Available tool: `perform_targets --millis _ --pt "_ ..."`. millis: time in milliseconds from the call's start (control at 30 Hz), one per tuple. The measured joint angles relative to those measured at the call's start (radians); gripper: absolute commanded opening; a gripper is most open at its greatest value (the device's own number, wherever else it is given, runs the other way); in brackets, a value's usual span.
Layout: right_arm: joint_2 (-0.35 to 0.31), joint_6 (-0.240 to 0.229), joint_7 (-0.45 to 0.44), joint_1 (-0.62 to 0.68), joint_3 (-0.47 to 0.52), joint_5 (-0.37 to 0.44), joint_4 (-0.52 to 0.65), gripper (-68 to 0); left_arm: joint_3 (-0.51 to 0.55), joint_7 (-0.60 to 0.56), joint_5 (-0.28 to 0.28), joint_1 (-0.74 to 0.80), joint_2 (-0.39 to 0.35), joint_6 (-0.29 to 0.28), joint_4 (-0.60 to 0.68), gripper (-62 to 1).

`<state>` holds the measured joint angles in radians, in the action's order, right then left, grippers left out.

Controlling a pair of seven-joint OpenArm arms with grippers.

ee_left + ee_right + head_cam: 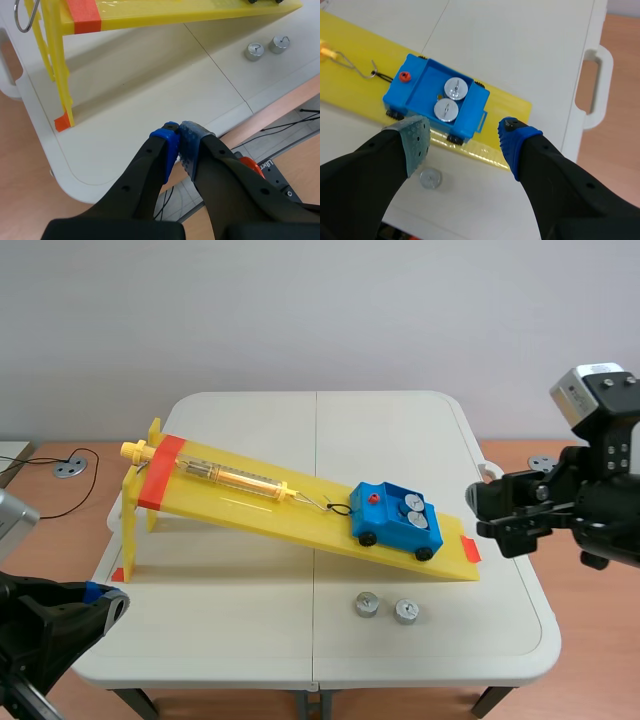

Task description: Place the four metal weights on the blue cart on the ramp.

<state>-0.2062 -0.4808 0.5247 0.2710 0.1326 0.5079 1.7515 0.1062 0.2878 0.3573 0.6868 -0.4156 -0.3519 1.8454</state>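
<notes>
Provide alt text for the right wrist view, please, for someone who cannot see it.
The open right gripper hovers above a blue plastic cart on a yellow ramp; two round metal weights sit in the cart, and a third weight lies on the white table.

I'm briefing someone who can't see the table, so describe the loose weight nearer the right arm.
Follow the yellow ramp down the white table to the blue cart at its low end. On the tabletop in front of the cart lie two small silver weights. Pick the weight farther from the table's centre seam than its twin, toward the right arm.
</notes>
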Motion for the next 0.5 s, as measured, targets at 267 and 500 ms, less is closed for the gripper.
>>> perform_targets --millis 267,500 --pt "-0.078 -0.014 0.033 0.201 0.075 0.041 0.208 -36.6 0.0 0.0 0.0 0.0 0.0 0.0 0.0 -57.1" --pt "-0.085 -0.018 0.043 0.299 0.13 0.041 0.275 -36.6 0.0 0.0 0.0 0.0 0.0 0.0 0.0 -57.1"
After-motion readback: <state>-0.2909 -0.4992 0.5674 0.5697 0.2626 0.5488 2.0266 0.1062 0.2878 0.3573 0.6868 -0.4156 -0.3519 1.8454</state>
